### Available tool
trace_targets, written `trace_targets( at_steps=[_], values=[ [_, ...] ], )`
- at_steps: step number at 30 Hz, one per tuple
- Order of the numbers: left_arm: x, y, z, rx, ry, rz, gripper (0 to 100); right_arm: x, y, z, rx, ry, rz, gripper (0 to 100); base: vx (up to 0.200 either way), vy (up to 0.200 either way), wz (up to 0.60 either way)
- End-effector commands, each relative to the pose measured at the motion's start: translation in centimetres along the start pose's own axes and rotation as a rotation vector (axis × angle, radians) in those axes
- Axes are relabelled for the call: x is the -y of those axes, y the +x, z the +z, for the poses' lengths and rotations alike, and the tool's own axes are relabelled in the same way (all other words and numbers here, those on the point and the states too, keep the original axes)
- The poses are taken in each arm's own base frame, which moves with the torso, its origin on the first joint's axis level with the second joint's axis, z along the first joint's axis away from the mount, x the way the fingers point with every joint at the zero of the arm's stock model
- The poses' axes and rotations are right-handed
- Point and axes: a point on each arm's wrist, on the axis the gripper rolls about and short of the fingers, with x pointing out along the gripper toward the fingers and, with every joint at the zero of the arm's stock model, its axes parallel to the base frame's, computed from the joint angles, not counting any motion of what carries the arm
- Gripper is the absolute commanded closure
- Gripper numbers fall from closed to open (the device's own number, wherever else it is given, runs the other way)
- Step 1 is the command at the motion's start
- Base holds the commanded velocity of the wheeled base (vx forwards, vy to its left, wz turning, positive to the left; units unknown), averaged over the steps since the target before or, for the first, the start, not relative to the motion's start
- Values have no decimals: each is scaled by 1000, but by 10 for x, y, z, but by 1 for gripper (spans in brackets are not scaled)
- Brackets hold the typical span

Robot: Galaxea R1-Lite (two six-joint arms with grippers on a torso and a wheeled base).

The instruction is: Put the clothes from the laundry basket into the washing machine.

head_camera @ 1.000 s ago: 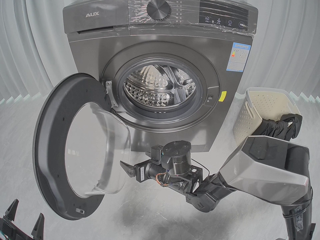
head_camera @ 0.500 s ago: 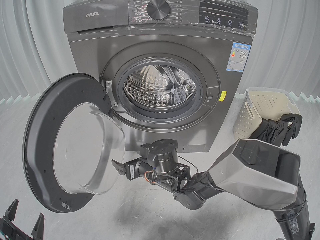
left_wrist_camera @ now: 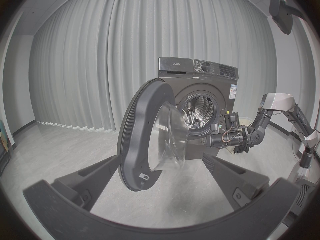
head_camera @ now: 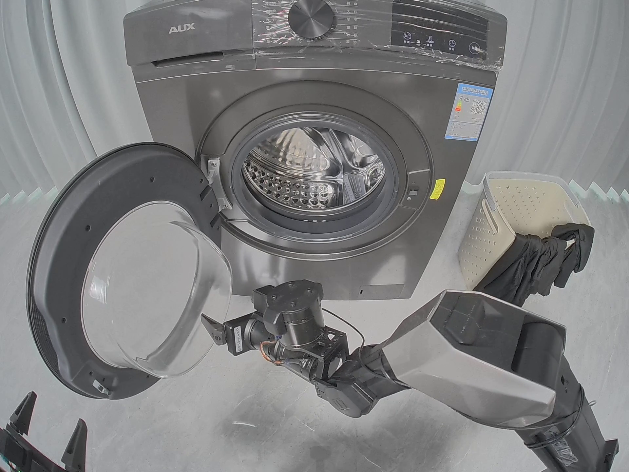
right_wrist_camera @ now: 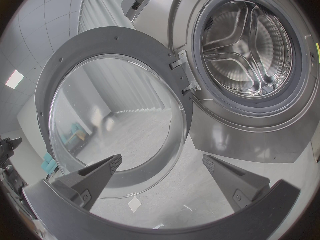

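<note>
Right gripper is hovering wide open and empty at the door glass; left gripper is idling open too; black garment is hanging over the laundry basket rim beside the washing machine; risk: the door swinging back, blocking the drum.

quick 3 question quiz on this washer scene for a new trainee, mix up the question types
1. True or false: the drum holds no clothes.
2. Where are the dark clothes? A in the drum; B draped over the basket rim; C on the floor.
3. Short answer: the right gripper is beside the door. Is it open or shut?

Key: 1 true; 2 B; 3 open.
</note>
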Motion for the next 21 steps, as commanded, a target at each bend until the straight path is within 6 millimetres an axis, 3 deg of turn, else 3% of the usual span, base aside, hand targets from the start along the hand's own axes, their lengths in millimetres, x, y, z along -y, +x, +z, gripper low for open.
trace_targets(
  at_steps=[1,7,12,13,16,18,19,20,21],
  values=[
    [0,0,-5,2,-1,0,0,8,-10,10,2,3,-24,0,0,0,0],
    [0,0,-5,2,0,0,0,37,-68,58,25,0,-126,0,0,0,0],
    [0,0,-5,2,-3,0,0,51,-139,82,51,-21,-212,0,0,0,0],
    [0,0,-5,2,-3,0,0,51,-139,82,51,-21,-212,0,0,0,0],
    [0,0,-5,2,-3,0,0,56,-198,104,106,-14,-269,0,0,0,0],
    [0,0,-5,2,-4,0,0,61,-228,111,128,-10,-302,0,0,0,0],
    [0,0,-5,2,-4,-1,0,61,-230,112,129,-10,-303,0,0,0,0],
    [0,0,-5,2,-6,-1,0,63,-259,114,145,-15,-323,0,0,0,0],
    [0,0,-5,2,-6,0,0,63,-263,114,147,-16,-327,0,0,0,0]
  ],
)
